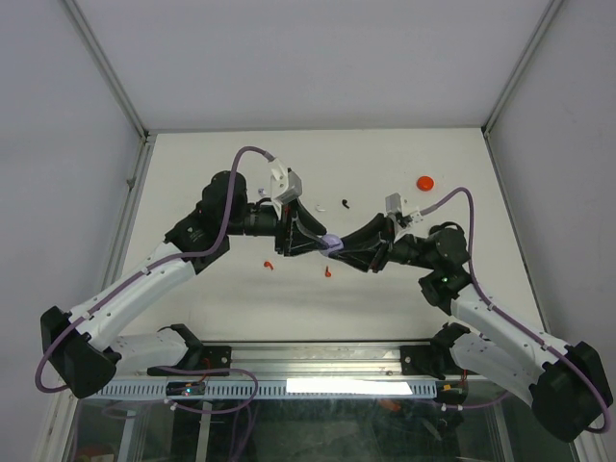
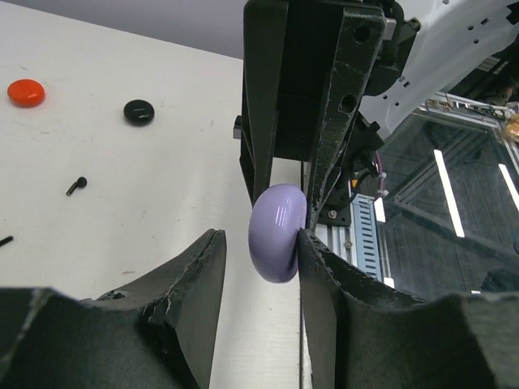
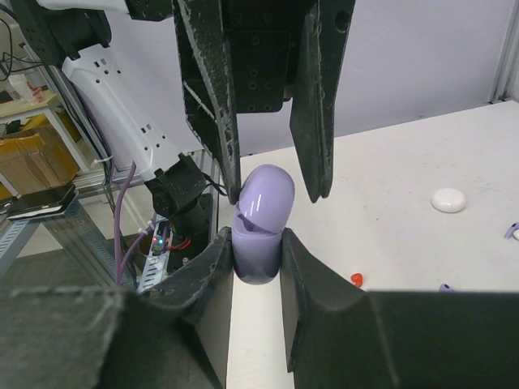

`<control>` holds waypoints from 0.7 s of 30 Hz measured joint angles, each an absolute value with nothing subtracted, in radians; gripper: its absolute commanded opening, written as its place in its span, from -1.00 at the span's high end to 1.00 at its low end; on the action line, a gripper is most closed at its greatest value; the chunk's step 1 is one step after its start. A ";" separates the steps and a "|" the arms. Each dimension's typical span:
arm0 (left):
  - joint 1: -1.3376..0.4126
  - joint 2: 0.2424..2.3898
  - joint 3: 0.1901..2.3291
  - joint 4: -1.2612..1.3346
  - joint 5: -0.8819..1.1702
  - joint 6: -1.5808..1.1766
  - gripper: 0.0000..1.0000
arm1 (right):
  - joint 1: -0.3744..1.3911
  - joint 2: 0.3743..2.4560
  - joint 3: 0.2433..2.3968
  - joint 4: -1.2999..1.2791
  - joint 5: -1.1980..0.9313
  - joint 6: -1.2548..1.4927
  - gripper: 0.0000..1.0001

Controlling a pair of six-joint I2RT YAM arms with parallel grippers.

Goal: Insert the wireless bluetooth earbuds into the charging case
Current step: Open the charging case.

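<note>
A lilac charging case (image 3: 261, 219) hangs above the table, my right gripper (image 3: 255, 237) shut on its lower half. Its upper half shows a seam with a small dark gap on one side. My left gripper (image 2: 258, 237) is open and straddles the same case (image 2: 277, 231): one finger touches it, the other stands apart. From above, both grippers meet at the case (image 1: 330, 242) in mid-table. Loose earbuds lie on the table: two red ones (image 1: 269, 264) (image 1: 328, 272), a black one (image 1: 344, 203), and lilac ones (image 3: 445, 287) to the right in the right wrist view.
A red case (image 1: 424, 181) lies at the back right. The left wrist view shows a black case (image 2: 139, 112) beside the red case (image 2: 26, 92), and a black earbud (image 2: 76, 185). A white case (image 3: 448, 199) lies on the table. The metal rail (image 1: 318, 361) runs along the near edge.
</note>
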State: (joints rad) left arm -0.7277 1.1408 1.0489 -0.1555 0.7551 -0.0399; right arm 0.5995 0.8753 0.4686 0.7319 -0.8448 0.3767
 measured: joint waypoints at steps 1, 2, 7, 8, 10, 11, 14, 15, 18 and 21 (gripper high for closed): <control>-0.722 1.141 1.049 -0.152 0.760 -0.046 0.20 | 0.599 0.875 0.466 0.733 -0.846 0.377 1.00; -0.717 1.141 1.049 -0.146 0.763 -0.051 0.20 | 0.599 0.875 0.465 0.733 -0.847 0.377 1.00; -0.693 1.141 1.049 -0.130 0.765 -0.072 0.19 | 0.600 0.869 0.465 0.736 -0.865 0.377 1.00; -0.691 1.142 1.049 -0.129 0.765 -0.074 0.19 | 0.600 0.865 0.465 0.738 -0.870 0.377 1.00; -0.686 1.145 1.049 -0.126 0.766 -0.084 0.18 | 0.600 0.861 0.465 0.740 -0.873 0.377 1.00; -0.686 1.147 1.049 -0.125 0.766 -0.087 0.16 | 0.600 0.861 0.465 0.740 -0.873 0.377 1.00; -0.686 1.154 1.049 -0.125 0.766 -0.092 0.04 | 0.600 0.861 0.465 0.739 -0.871 0.377 1.00; -0.685 1.155 1.049 -0.126 0.765 -0.092 -0.01 | 0.600 0.861 0.465 0.738 -0.869 0.375 1.00; -0.685 1.155 1.049 -0.130 0.751 -0.091 -0.05 | 0.600 0.847 0.453 0.737 -0.834 0.355 1.00; -0.685 1.148 1.049 -0.142 0.707 -0.090 -0.08 | 0.600 0.810 0.410 0.745 -0.775 0.314 1.00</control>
